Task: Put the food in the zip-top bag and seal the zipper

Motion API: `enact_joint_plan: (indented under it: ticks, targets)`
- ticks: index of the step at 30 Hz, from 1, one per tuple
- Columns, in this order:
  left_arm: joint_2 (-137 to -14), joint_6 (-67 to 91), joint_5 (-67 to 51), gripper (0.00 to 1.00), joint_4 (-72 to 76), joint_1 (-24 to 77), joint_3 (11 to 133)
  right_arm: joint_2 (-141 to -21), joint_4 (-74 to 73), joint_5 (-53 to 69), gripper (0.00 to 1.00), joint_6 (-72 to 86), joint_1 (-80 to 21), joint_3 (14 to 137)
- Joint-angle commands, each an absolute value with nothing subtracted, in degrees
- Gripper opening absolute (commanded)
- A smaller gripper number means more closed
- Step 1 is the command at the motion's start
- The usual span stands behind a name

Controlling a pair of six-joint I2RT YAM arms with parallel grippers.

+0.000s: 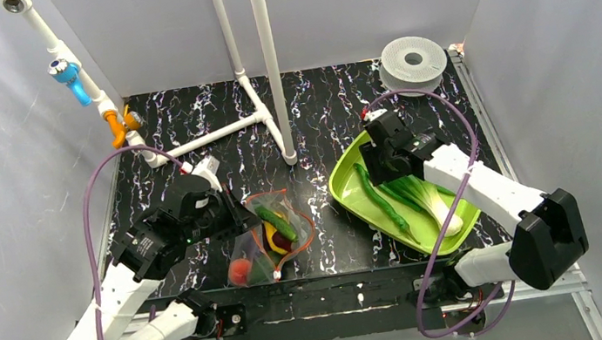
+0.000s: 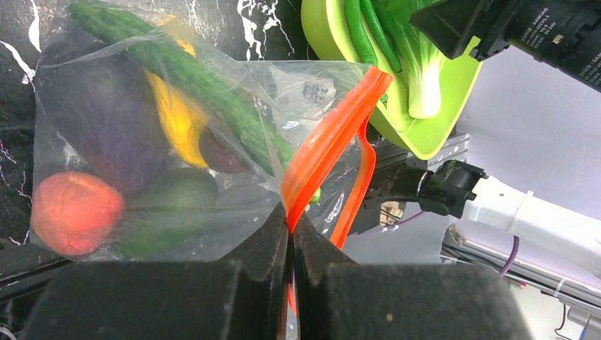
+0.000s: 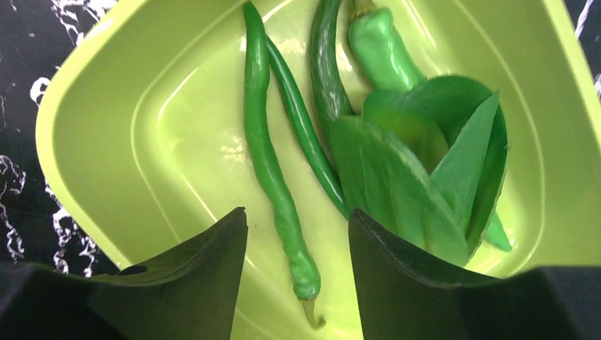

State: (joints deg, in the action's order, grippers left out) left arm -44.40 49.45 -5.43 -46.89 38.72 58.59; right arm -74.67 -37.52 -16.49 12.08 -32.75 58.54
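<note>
The clear zip-top bag (image 1: 267, 240) lies near the table's front edge. My left gripper (image 2: 290, 219) is shut on its red-orange zipper (image 2: 333, 138) and holds that edge up, with the mouth gaping. Inside the bag I see a red-orange tomato (image 2: 71, 212), a yellow piece (image 2: 173, 113), a dark purple eggplant (image 2: 106, 120) and a long green cucumber (image 2: 205, 85). My right gripper (image 3: 298, 212) hangs open over the lime-green tray (image 3: 106, 127). A long green chili (image 3: 273, 177) lies below its fingers, untouched. More green peppers and a leafy bok choy (image 3: 425, 163) lie beside it.
A white pipe frame (image 1: 270, 60) stands at the back centre, with blue and orange clamps (image 1: 74, 77) on its left branch. A white spool (image 1: 413, 58) sits at the back right. Grey walls close in both sides. The tray (image 1: 349, 194) lies right of the bag.
</note>
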Motion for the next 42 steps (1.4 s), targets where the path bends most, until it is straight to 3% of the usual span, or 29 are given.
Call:
enact_joint_plan:
  ticks: [1, 4, 9, 17, 21, 28, 30, 32, 33, 34, 38, 42]
  targets:
    - [-45.14, 48.32, -5.1, 0.0, -47.53, 38.58, 59.89, -73.45, -45.28, -15.33, 0.63, 16.72, -32.56, 63.01]
    - [-46.5, 46.32, -2.75, 0.0, -49.09, 38.61, 61.71, -70.08, -48.68, -15.54, 0.64, 20.71, -31.71, 62.13]
    - [-49.12, 40.76, 2.21, 0.0, -48.79, 38.66, 63.15, -64.08, -47.55, -4.81, 0.64, 26.64, -27.21, 57.5]
    - [-51.17, 34.5, 1.5, 0.0, -44.99, 38.59, 61.85, -56.0, -41.45, -9.6, 0.64, 36.98, -23.38, 43.28]
    - [-54.51, 32.86, 3.72, 0.0, -50.57, 38.63, 67.58, -57.21, -43.89, -7.54, 0.62, 39.17, -21.79, 40.62]
    - [-61.34, 27.98, 4.22, 0.0, -56.4, 38.62, 74.92, -56.78, -54.02, -14.78, 0.62, 45.27, -20.14, 43.26]
    - [-63.44, 27.51, 3.4, 0.0, -58.11, 38.63, 76.8, -55.6, -54.56, -16.81, 0.65, 45.7, -18.37, 43.77]
    - [-65.03, 27.17, 2.62, 0.0, -58.56, 38.63, 77.79, -54.84, -54.34, -20.67, 0.75, 45.76, -15.75, 43.44]
    - [-65.63, 26.91, 2.21, 0.0, -47.29, 38.59, 78.11, -54.85, -53.08, -21.4, 0.79, 44.64, -13.81, 42.82]
    - [-66.22, 26.41, 1.9, 0.0, -56.7, 38.63, 78.54, -55.26, -51.23, -19.97, 0.8, 43.57, -11.05, 42.09]
    - [-68.38, 23.97, 1.5, 0.0, -59.72, 38.64, 81.42, -60.51, -45.25, -11.25, 0.8, 41.2, -2.26, 41.74]
    - [-69.07, 22.85, 2.25, 0.0, -61.74, 38.59, 83.23, -66.68, -44.26, -10.54, 0.81, 38.36, -0.53, 47.37]
